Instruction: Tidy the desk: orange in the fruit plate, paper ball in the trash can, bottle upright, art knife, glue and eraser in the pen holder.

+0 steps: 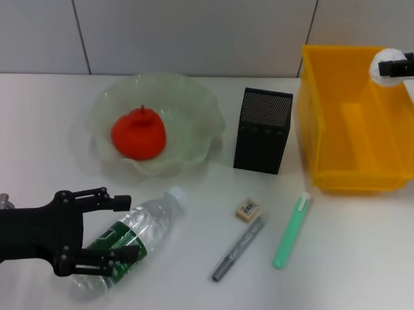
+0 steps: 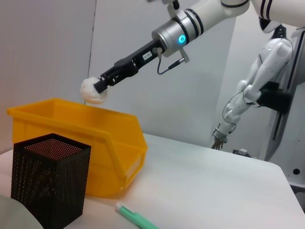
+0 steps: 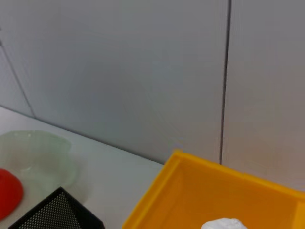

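Crumpled paper ball (image 1: 385, 66) pinched in right claw (image 1: 390, 67) over glossy rectangular trash can (image 1: 343, 160); left claw (image 1: 116, 227) spread.

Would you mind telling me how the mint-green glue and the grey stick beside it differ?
The glue is mint green with a white tip; the grey stick is metallic and darker. The glue lies nearer the trash can, the stick nearer the bottle. Both lie flat on the desk, slanting alike.

I see a white table (image 1: 366, 269). On it: fruit plate (image 1: 195, 107) at 11 o'clock, pen holder (image 1: 262, 133) near centre, trash can (image 1: 350, 143) at 2 o'clock. Bottle (image 1: 132, 242) lies on its side at 7 o'clock. Eraser (image 1: 247, 209), grey metallic stick (image 1: 238, 250) and glue (image 1: 291, 231) lie around 5 o'clock, the glue apart.
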